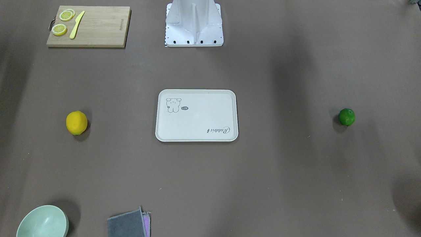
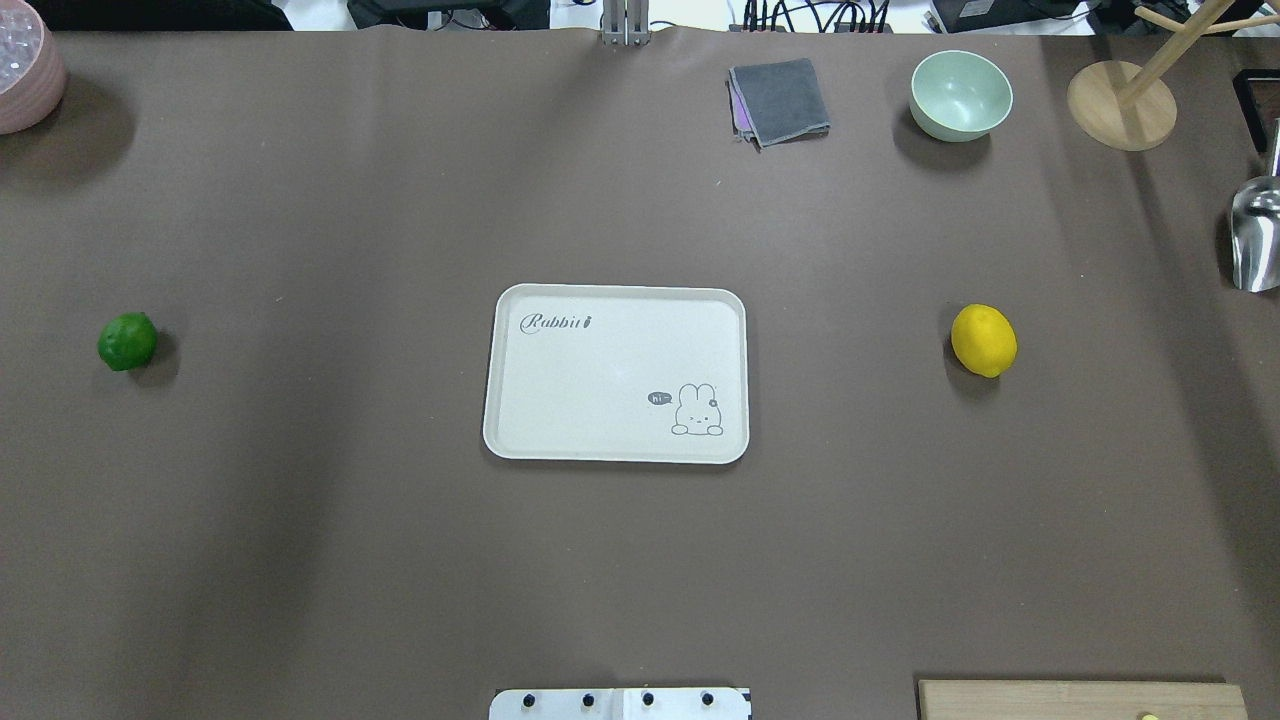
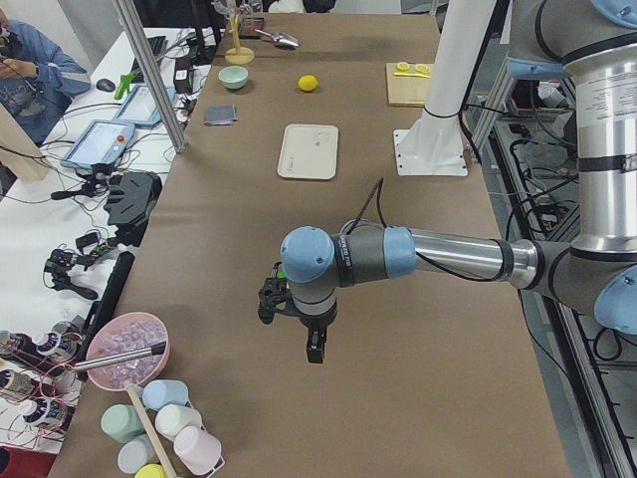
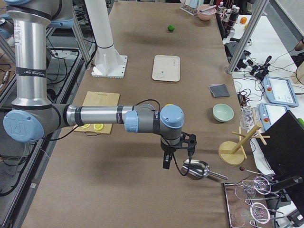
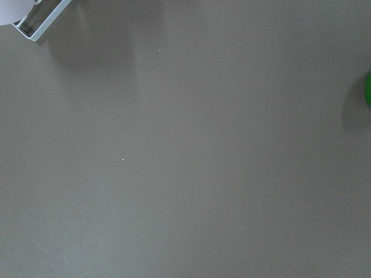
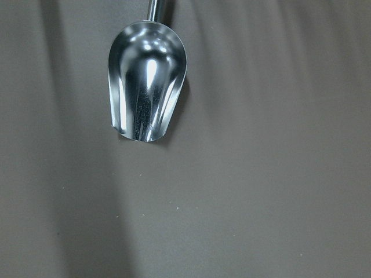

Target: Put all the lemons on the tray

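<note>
fingers of the left gripper (image 3: 313,349) and right gripper (image 4: 166,161) show only from the side, so i cannot tell how open they are; neither holds a lemon. the green lemon (image 2: 127,341) lies well to the robot's left of the tray (image 2: 615,291), nearer the left gripper. the yellow lemon (image 2: 984,340) lies well to the right, nearer the right gripper, its long axis pointing roughly away from the robot.

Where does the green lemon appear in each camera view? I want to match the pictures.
Front-facing: green lemon at right, middle height.
Overhead: far left, middle height.
Exterior left: green sliver behind the near arm, probably it.
Exterior right: top, far end.
Left wrist: sliver at right edge.
Right wrist: not in it.
Landmark: the tray, seen in all four exterior views.
</note>
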Available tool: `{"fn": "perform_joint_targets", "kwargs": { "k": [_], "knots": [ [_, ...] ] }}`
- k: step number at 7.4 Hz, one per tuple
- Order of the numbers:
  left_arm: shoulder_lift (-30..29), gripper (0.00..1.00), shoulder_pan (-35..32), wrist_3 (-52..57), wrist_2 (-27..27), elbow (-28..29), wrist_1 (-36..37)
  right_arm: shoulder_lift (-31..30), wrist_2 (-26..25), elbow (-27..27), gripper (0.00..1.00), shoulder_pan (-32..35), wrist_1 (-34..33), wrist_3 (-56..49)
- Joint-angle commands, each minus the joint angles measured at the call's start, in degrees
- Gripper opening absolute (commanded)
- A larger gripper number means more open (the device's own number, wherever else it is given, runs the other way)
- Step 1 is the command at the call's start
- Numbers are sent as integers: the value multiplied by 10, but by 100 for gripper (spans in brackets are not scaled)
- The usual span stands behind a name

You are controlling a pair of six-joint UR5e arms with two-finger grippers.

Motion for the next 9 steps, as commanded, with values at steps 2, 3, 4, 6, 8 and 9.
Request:
{"fn": "perform_joint_targets", "kwargs": {
  "k": [2,3,4,6,8,9],
  "knots": [
    [-1,98,0,0,0,-9,13,0,0,0,100,0,1,-1],
    [-2,98,0,0,0,-13,30,0,0,0,100,0,1,0],
    [-2,98,0,0,0,-13,29,0,0,0,100,0,1,-1],
    [-2,98,12,-12,-4,-25,30,0,0,0,100,0,1,-1],
    [-4,98,25,-57,-9,-27,20,0,0,0,100,0,1,0],
    [-4,98,52,-101,-10,-27,-3,0,0,0,100,0,1,-1]
  ]
}}
